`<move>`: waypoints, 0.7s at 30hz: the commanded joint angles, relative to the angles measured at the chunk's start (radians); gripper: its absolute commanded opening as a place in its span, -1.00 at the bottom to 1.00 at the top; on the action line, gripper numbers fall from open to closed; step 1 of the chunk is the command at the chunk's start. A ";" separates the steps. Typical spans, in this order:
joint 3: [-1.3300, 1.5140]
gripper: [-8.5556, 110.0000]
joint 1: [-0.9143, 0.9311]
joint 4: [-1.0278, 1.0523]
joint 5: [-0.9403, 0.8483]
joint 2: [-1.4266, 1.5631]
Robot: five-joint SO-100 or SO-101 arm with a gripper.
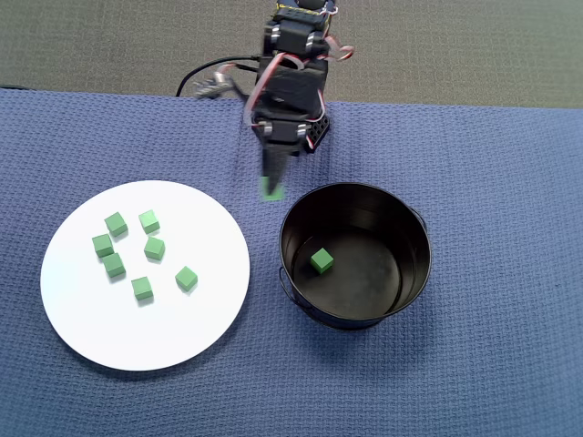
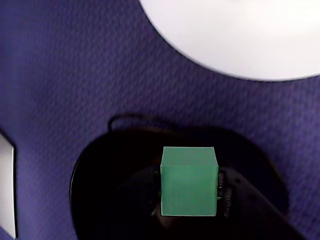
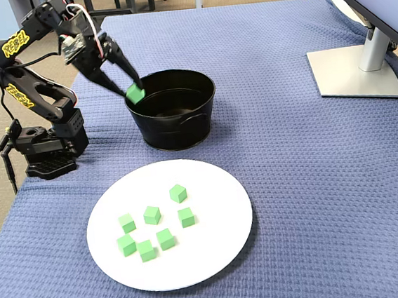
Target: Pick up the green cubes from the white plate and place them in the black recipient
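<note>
The gripper is clamped on one matte bright-green cube, held above the rim of the black recipient at about its ten o'clock in the fixed view. In the wrist view the held cube fills the centre, crisp-edged, over the pot's dark mouth. Only the overhead view shows another cube lying on the pot's floor. Seven more green cubes sit clustered on the white plate, at the pot's nine o'clock in that view.

Blue woven tablecloth over table; grey monitor stand far right; grey carpet beyond.
</note>
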 commanded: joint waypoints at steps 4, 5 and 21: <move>0.034 -0.86 -0.238 -0.198 0.152 -0.158; 0.034 -0.86 -0.255 -0.229 0.163 -0.204; 0.101 -0.01 -0.293 -0.356 0.054 -0.296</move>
